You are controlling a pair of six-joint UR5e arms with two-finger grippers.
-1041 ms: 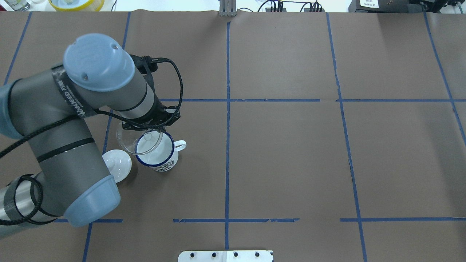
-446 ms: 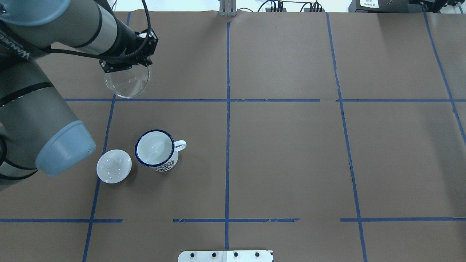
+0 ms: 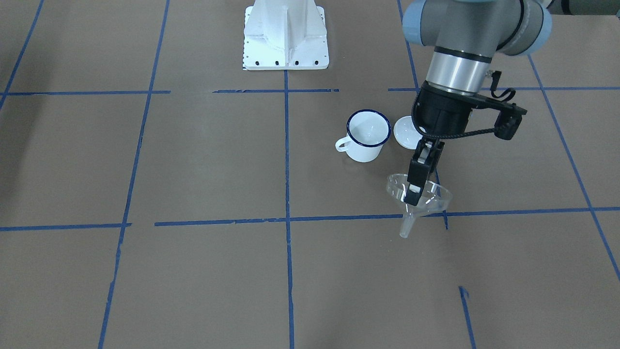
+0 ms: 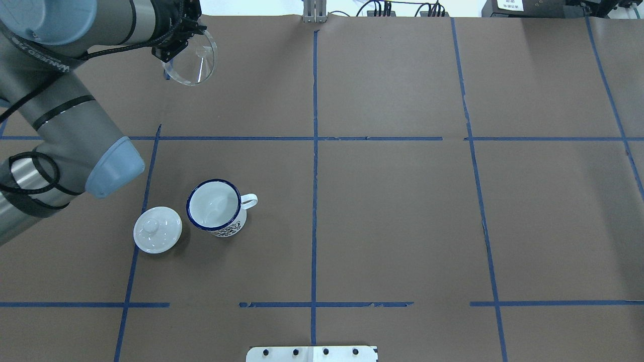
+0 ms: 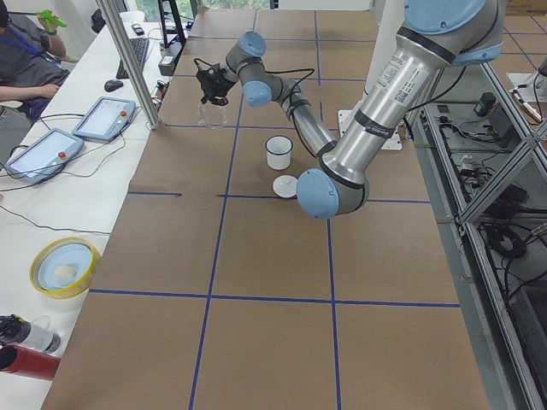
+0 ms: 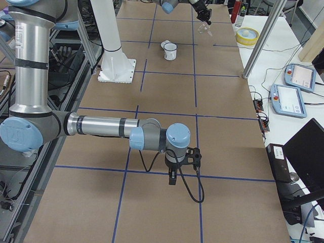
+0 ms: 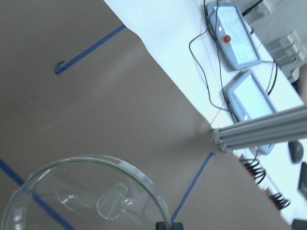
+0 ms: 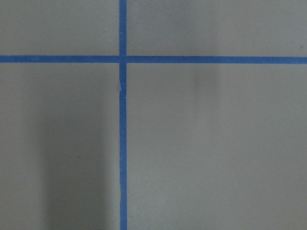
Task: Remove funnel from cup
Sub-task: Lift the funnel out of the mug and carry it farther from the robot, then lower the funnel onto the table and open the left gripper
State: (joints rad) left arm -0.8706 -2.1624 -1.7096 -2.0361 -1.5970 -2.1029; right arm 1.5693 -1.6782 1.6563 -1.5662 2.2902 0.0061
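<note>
A white lid lies on the brown table, touching a blue tape line. 2 tablets and a yellow bowl sit off to the side.

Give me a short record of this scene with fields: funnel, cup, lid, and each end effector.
funnel: clear, spout down, held by its rim, apart from the cup
cup: upright on the table, empty, handle away from the lid
lid: white, on the table beside the cup
left end effector: shut on the funnel
right end effector: near the table, far from the cup; wide open
</note>
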